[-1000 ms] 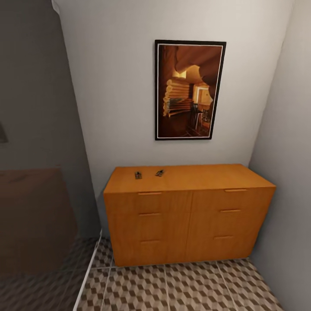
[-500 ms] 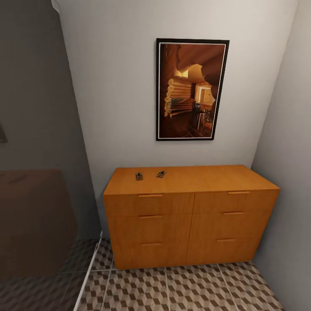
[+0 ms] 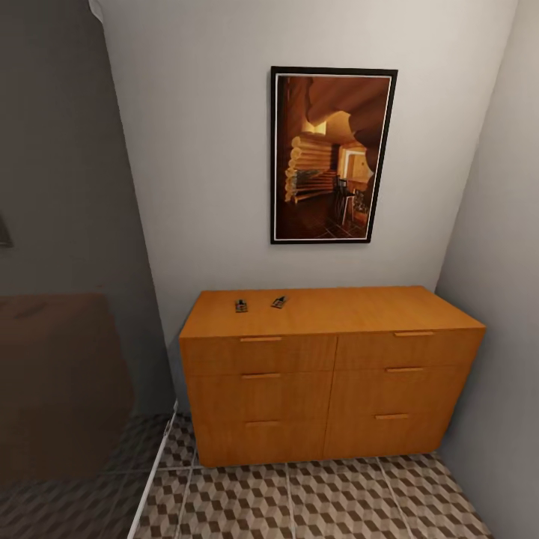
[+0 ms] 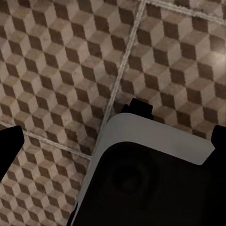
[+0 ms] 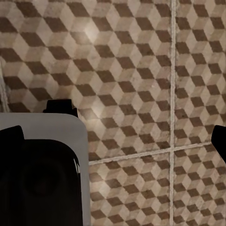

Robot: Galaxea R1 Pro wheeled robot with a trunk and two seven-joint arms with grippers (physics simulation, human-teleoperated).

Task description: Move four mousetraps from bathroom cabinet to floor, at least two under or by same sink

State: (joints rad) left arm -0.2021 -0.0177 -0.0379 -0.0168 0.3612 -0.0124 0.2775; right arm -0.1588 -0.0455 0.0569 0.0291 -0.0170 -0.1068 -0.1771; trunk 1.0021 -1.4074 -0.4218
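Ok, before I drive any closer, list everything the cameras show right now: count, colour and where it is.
mousetraps: two, dark with grey metal, on the cabinet top toward its left rear, one left of the other, apart
cabinet: one, orange-brown wood, six drawer fronts with bar handles, against the back wall in the corner
framed picture: one, black frame, warm brown interior scene, on the wall above the cabinet
bathroom floor: brown, beige and white cube-pattern tiles, pale grout, in front of the cabinet and below both wrist cameras
left gripper: dark fingertips at the wrist picture's edges, spread wide, nothing between them
right gripper: same, spread wide over the tiles
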